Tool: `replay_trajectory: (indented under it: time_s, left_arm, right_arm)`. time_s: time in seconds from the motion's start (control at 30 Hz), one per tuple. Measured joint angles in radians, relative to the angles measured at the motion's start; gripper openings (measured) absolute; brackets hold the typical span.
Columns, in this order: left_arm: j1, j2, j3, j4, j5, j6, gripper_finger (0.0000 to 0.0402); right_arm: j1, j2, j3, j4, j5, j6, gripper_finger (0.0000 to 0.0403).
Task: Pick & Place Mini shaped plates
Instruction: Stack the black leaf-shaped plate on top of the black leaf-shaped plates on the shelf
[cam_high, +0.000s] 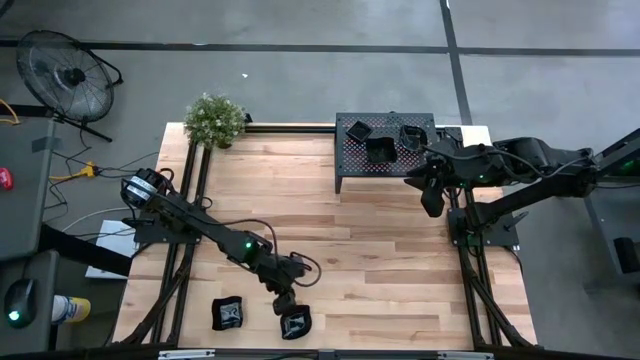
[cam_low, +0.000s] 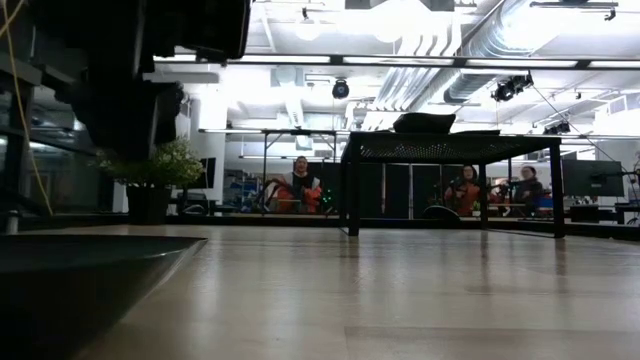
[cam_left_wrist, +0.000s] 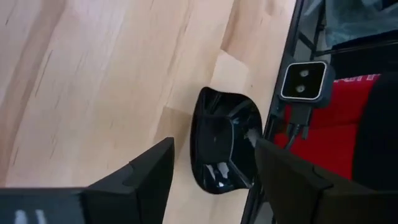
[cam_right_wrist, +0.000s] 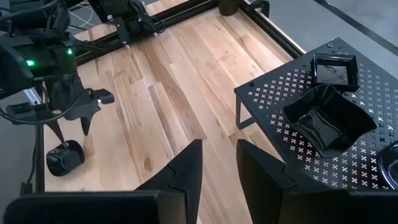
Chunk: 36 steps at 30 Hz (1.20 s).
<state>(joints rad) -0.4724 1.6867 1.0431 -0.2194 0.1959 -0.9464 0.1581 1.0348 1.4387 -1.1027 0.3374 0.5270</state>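
Note:
Two mini shaped plates, black and glossy, lie on the wooden table near its near edge: a wavy one (cam_high: 296, 323) and one to its left (cam_high: 228, 313). My left gripper (cam_high: 284, 299) hangs open just above the wavy plate (cam_left_wrist: 221, 146), one finger on each side of it and touching nothing; the right wrist view shows it above the plate (cam_right_wrist: 64, 156). Three more plates (cam_high: 380, 150) rest on the black perforated rack (cam_high: 350, 168). My right gripper (cam_high: 432, 196) is open and holds nothing, off the rack's right near corner, above the table.
A potted plant (cam_high: 214, 120) stands at the table's far left corner. The rack (cam_right_wrist: 280, 134) stands on legs at the far right. Bare wood (cam_high: 340, 240) lies between the arms. A camera module (cam_left_wrist: 303, 81) sits past the near edge. People sit in the room behind (cam_low: 300, 185).

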Motion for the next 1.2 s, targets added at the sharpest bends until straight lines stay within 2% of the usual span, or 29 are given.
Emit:
replay_trajectory:
  time_s: [0.13,0.47,0.8,1.03,1.2]
  left_arm:
    - [-0.006,0.0,0.008,-0.005,-0.017,0.015,0.0221]
    - [-0.013,0.0,0.13,-0.232,-0.096,0.128,0.0221]
    - [-0.027,0.116,0.197,-0.303,-0.017,0.176,0.022]
    - [-0.025,0.121,0.241,-0.393,-0.071,0.2,0.022]
    - [-0.025,0.12,0.246,-0.441,-0.072,0.21,0.022]
  right_arm:
    - [0.0,0.0,0.0,0.0,0.0,0.0,0.0094]
    - [0.0,0.0,0.0,0.0,0.004,0.0,0.0094]
    - [0.0,0.0,0.0,0.007,-0.003,0.015,0.0094]
    - [0.0,0.0,0.0,0.008,0.0,0.015,0.0094]
    - [0.0,0.0,0.0,0.008,-0.005,0.015,0.0094]
